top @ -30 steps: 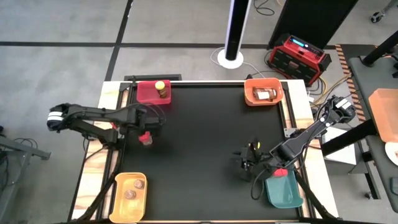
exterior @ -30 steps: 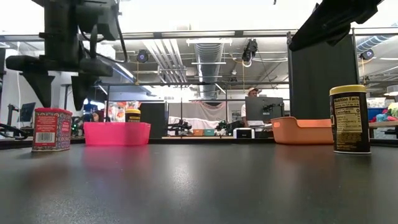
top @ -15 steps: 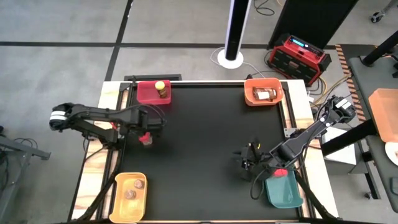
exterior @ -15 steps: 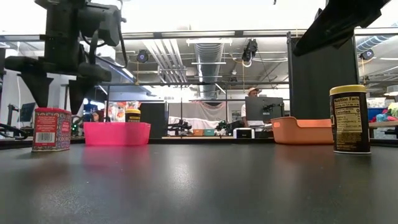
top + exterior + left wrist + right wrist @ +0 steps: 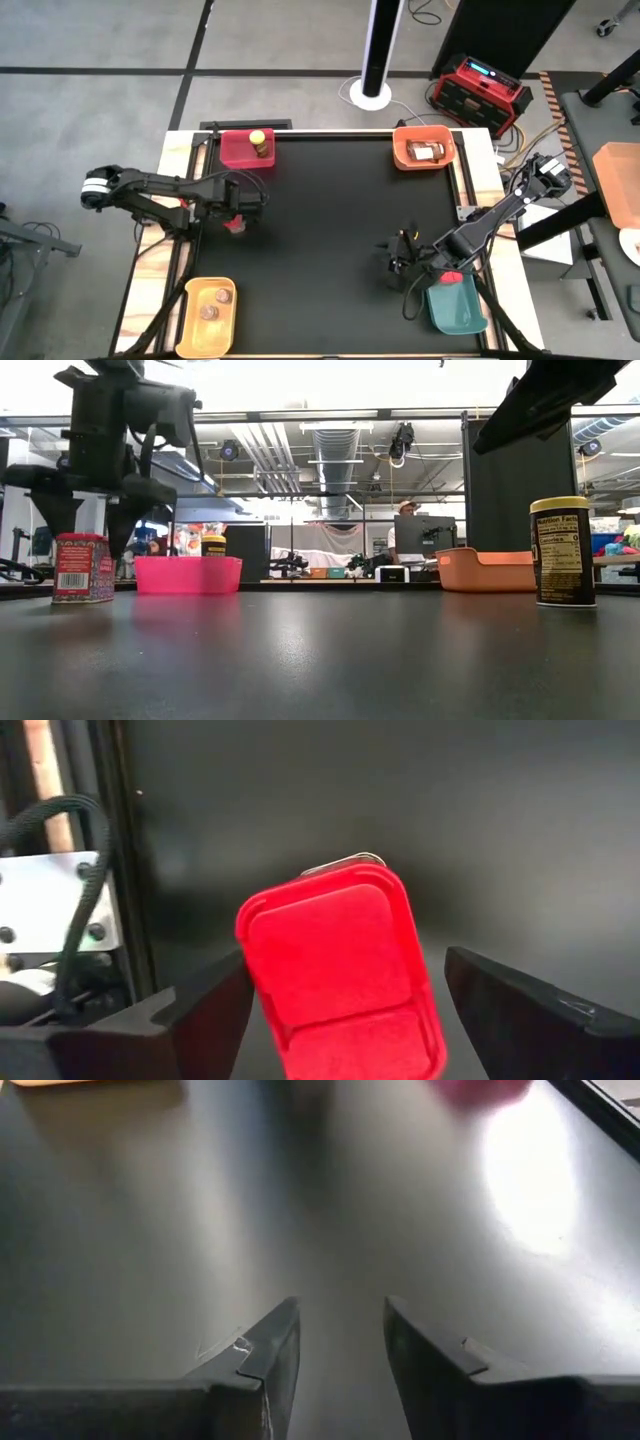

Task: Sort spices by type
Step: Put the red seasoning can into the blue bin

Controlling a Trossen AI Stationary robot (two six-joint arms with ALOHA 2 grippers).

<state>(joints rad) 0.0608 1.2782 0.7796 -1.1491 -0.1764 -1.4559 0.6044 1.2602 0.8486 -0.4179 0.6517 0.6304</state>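
Note:
A red blocky spice container [image 5: 82,567] stands upright on the black table near its left edge, its red lid [image 5: 340,980] seen from above. My left gripper [image 5: 85,530] is open over it, one finger on each side of its top, and I see no touch. A yellow-lidded dark jar [image 5: 563,550] stands on the table right of centre. My right gripper [image 5: 342,1350] hovers open by that jar, low over the table, with nothing between its fingers.
A pink-red bin [image 5: 240,150] at the far left holds a yellow-lidded jar [image 5: 259,143]. An orange bin [image 5: 423,150] at the far right holds a brownish item. A yellow bin [image 5: 210,308] at the near left holds two round jars. A teal bin [image 5: 455,308] sits near right.
My left gripper has come down and a little toward the table's left edge, so its open fingers now straddle the top of the red container. The container has stayed where it was.

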